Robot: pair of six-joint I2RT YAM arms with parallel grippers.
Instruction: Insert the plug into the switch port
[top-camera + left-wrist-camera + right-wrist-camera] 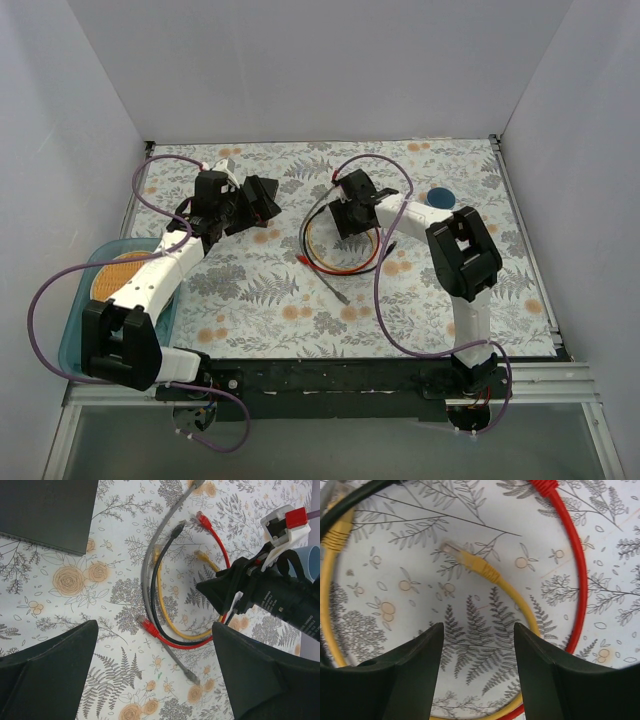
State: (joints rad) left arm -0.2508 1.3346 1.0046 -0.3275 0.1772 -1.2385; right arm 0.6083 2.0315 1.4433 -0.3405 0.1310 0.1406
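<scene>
Yellow plug [465, 557] lies flat on the floral cloth [250, 300]. Its long axis runs far-left to near-right, with the clear tip pointing far-left and the boot and cable trailing near-right. Right gripper [476, 630] hangs over it with the fingers apart, only cloth between them and nothing gripped. The plug sits just beyond the fingertips, untouched. Switch [45, 510] lies flat, left and far of the cable bundle, plain top up. From the left wrist view, no ports can be made out on the thin edge that shows. Left gripper [154, 630] is spread wide and holds nothing. Between plug and switch lie the black cable [176, 531], the grey cable [143, 580] and the other yellow end [156, 550]. Red cable [572, 570] curves past the plug on the side away from the switch. Blue round thing [440, 195] lies far right, and the teal tray [72, 330] sits at the near left.
</scene>
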